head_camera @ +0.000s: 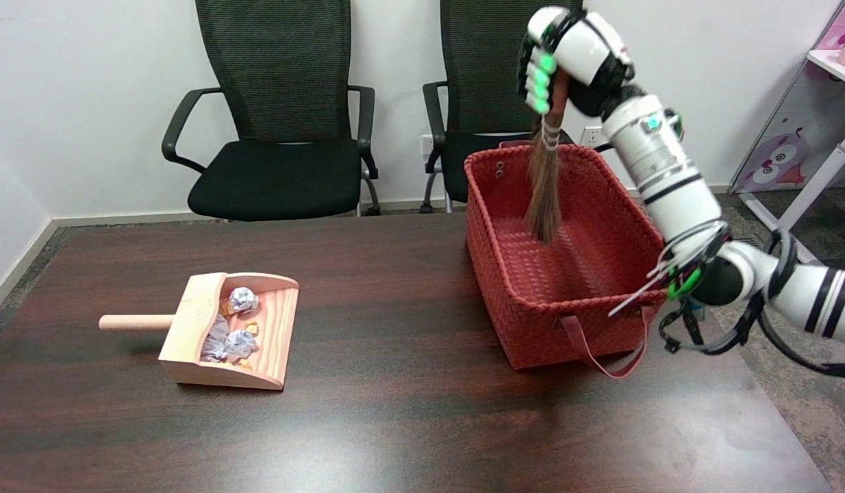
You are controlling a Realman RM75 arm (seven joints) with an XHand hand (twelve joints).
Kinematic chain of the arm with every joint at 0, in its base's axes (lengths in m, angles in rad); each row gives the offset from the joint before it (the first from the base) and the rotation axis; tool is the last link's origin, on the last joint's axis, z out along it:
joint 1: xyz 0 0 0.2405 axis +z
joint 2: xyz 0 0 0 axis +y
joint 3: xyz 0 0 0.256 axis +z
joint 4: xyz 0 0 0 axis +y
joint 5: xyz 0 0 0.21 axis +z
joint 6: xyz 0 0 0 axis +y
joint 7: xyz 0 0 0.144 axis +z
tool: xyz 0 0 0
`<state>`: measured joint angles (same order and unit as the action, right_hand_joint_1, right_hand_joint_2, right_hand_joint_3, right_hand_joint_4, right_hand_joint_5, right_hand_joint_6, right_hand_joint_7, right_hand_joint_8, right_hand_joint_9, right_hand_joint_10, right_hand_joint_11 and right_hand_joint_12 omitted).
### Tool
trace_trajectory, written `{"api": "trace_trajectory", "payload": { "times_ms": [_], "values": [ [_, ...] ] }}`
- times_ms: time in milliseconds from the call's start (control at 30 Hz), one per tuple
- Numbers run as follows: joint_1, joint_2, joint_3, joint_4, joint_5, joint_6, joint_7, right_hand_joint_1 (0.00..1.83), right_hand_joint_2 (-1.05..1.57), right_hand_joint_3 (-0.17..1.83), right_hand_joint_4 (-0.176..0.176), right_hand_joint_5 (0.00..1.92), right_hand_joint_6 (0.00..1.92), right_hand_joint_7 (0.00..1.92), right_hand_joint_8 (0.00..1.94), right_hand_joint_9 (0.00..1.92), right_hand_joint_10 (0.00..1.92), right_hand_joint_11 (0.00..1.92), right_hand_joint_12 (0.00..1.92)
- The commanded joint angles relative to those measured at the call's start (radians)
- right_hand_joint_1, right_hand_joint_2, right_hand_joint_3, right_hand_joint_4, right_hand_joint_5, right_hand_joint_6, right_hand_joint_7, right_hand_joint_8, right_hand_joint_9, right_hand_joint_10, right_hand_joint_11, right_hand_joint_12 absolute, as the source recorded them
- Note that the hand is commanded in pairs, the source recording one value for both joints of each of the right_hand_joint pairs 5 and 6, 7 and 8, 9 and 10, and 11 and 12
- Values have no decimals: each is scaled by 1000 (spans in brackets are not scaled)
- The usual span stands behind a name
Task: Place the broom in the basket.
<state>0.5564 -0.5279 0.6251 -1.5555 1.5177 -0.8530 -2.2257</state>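
right hand (pixel 566 58) gripping broom (pixel 544 185), bristles inside basket (pixel 505 274)

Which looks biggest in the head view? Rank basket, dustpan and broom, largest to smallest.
1. basket, clearly the largest.
2. dustpan, counting its handle.
3. broom, the smallest showing, though the right hand hides its handle and it hangs farther off, so dustpan versus broom is unsure.

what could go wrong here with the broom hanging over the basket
The right hand holds the broom by its handle, bristles pointing down inside the red basket. Released from up there, it might topple against the far rim and tip out instead of lying flat. The forearm also crosses above the basket's right wall, so lowering the hand could perhaps nudge the basket along the table.
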Motion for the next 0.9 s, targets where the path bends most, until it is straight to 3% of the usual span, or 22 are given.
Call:
{"api": "trace_trajectory", "payload": {
  "times_ms": [33, 600, 900],
  "values": [
    [-147, -103, -98, 92, -195, -93, 141, 696, 1134, 1625, 7, 1920, 1920, 1920, 1920, 1920, 1920, 1920, 1920],
    [-191, -161, -102, 145, -272, -25, 141, 691, 1163, 1615, 9, 1920, 1920, 1920, 1920, 1920, 1920, 1920, 1920],
    [-171, -162, -97, 147, -304, 20, 141, 701, 1134, 1608, 30, 1920, 1920, 1920, 1920, 1920, 1920, 1920, 1920]
  ]
}}
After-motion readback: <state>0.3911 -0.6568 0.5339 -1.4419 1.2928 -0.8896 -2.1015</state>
